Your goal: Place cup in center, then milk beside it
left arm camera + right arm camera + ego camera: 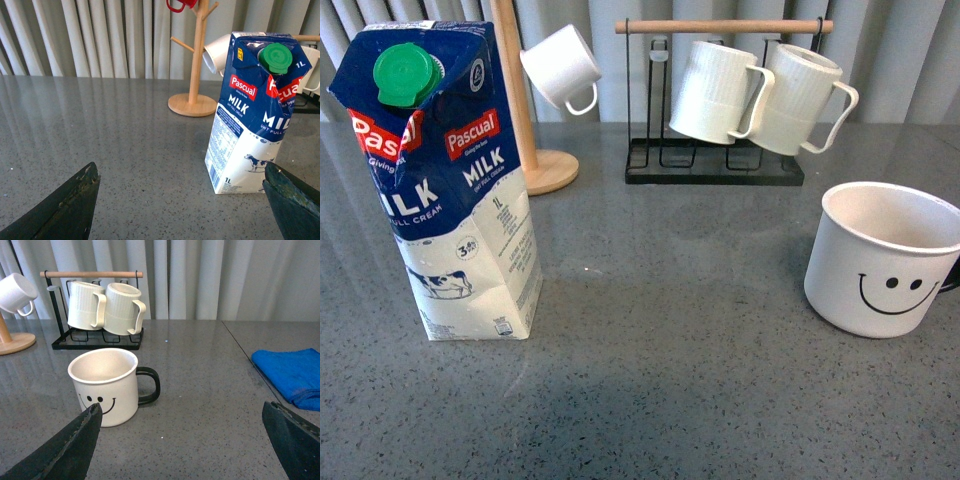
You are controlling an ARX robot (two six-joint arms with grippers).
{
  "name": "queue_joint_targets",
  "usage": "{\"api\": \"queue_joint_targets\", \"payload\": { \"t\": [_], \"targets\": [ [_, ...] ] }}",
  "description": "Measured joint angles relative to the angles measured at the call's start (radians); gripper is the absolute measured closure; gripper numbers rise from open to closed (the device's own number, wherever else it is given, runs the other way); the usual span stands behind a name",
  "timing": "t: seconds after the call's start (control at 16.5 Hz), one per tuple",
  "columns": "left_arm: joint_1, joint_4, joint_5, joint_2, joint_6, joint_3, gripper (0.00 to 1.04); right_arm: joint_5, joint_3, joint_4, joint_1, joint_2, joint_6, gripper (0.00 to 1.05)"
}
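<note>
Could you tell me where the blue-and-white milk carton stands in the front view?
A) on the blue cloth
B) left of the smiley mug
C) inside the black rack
B: the tall blue-and-white milk carton stands upright at the left, the white enamel-style smiley-face mug well apart at the right.

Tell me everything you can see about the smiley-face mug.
The mug is wide, white and enamel-looking, with a black smiley face drawn on the side facing the robot and a black loop handle. It stands upright and looks empty, on the grey speckled table, to the robot's right, in front of the black rack of ribbed mugs and apart from it. Only the table touches it; the open right gripper holds nothing.
</note>
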Motion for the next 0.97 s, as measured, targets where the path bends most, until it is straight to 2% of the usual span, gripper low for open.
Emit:
{"api": "queue_joint_targets", "payload": {
  "t": [0.97],
  "targets": [
    [0.0,0.0,0.0,0.0,0.0,0.0,0.07,0.0,0.0,0.0,0.0,0.0,0.0,0.07]
  ]
}}
